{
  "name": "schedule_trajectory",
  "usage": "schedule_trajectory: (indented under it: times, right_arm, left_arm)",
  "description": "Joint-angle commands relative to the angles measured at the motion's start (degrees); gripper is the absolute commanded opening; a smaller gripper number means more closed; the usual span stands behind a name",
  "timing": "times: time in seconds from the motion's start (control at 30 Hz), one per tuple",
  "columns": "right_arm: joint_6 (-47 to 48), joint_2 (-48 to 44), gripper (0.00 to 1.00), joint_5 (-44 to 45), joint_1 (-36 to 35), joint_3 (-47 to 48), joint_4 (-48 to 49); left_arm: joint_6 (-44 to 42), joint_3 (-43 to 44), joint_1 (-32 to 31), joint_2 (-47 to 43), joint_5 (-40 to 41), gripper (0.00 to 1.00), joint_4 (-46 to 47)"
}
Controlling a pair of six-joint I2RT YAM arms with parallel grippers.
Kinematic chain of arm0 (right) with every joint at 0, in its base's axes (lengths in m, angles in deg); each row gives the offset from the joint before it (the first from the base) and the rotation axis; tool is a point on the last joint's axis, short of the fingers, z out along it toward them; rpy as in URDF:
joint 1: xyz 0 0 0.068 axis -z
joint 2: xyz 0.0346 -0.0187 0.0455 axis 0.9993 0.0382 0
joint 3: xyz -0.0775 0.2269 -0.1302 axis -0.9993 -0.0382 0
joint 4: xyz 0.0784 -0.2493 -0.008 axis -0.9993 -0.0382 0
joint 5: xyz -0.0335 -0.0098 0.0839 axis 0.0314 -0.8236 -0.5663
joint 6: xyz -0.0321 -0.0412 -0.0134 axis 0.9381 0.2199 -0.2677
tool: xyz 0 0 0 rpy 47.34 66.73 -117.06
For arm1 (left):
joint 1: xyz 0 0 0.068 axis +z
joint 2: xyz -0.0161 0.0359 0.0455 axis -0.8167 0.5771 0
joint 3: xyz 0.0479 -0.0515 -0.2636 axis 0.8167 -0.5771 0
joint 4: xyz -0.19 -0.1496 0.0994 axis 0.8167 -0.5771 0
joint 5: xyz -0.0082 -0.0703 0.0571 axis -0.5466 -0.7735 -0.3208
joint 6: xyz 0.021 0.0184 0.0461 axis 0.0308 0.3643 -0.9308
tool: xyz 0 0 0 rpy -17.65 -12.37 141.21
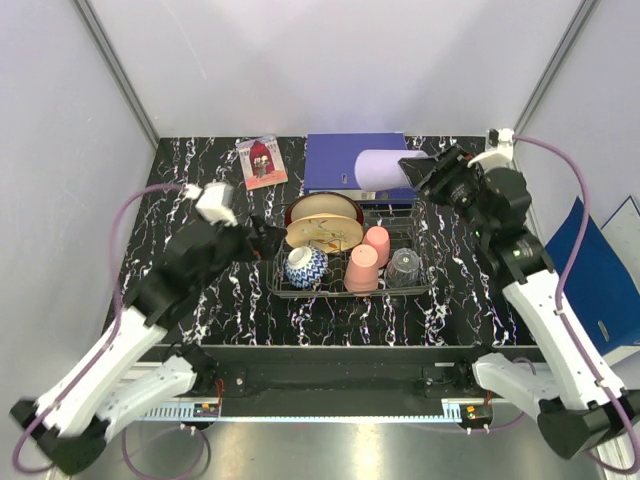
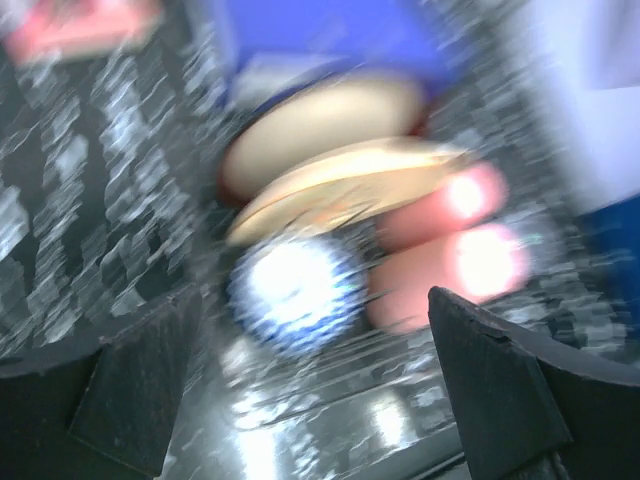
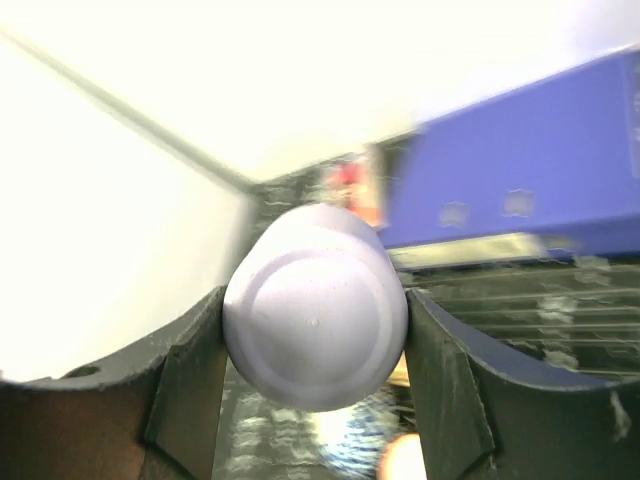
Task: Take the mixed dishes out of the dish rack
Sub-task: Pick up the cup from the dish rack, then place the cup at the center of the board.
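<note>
Fingers wide, your left gripper (image 1: 268,238) hovers beside the dish rack (image 1: 350,293); farther back, your right gripper (image 1: 415,172) clamps the lilac cup (image 1: 385,167), lifted over the rack's far edge. Next, carry it clear and set it down.

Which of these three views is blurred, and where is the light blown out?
Left wrist view: heavy motion smear over the round blue-white patterned bowl and pink cups. Right wrist view: rear wall blown out white, smooth lilac cup crisp, blue binder soft. Top external view: sharp, evenly lit.
</note>
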Motion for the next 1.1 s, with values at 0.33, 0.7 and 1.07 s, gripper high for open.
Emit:
schedule_trajectory:
  times: [0.33, 0.7, 1.07]
  right_arm:
    - [-38.82, 10.08, 0.00, -36.04, 2.65, -18.49, 62.15]
    - [-33.72, 7.35, 0.00, -38.41, 1.07, -18.66, 56.78]
    - [-31.43, 9.37, 0.00, -38.06, -0.78, -20.07, 55.11]
  left_arm:
    - [11.02, -4.90, 3.16, -2.76, -31.24, 0.99, 40.16]
    - [16.46, -4.63, 3.51, 6.91, -35.03, 0.99, 50.00]
    - [17.26, -3.66, 3.51, 7.88, -35.99, 0.76, 51.67]
